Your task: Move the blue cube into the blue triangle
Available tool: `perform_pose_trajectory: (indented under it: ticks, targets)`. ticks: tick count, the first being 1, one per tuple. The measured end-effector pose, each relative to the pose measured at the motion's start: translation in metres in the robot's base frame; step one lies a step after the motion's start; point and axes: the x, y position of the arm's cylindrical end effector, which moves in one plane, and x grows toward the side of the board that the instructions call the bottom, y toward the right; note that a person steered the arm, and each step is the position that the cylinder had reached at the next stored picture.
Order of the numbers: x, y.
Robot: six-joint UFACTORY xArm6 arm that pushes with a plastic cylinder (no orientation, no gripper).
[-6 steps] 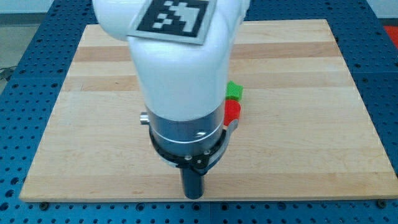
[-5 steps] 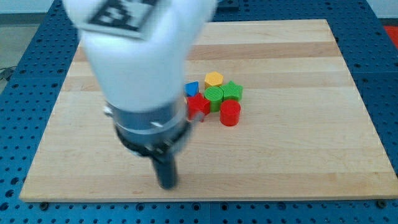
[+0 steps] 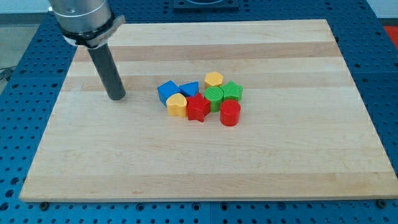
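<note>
Our tip (image 3: 116,98) stands on a pale wooden board (image 3: 298,143) made of lengthwise planks, some lighter and some more honey-coloured. The board spreads far to the view's right of our tip and ends near it on the view's left. Around the board on every side we see a blue table top (image 3: 25,81) dotted with rows of small holes. Well above our tip, in the view's top corners, a pale floor (image 3: 17,11) shows, blurred. The light is soft and even, with faint shadows.
</note>
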Motion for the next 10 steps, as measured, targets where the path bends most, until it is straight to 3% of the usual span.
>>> perform_pose_trajectory:
  ticks: [3, 6, 8, 10]
  targets:
    - [0.0, 0.084]
    - [0.001, 0.097]
    - [0.005, 0.049]
    - [0.012, 0.077]
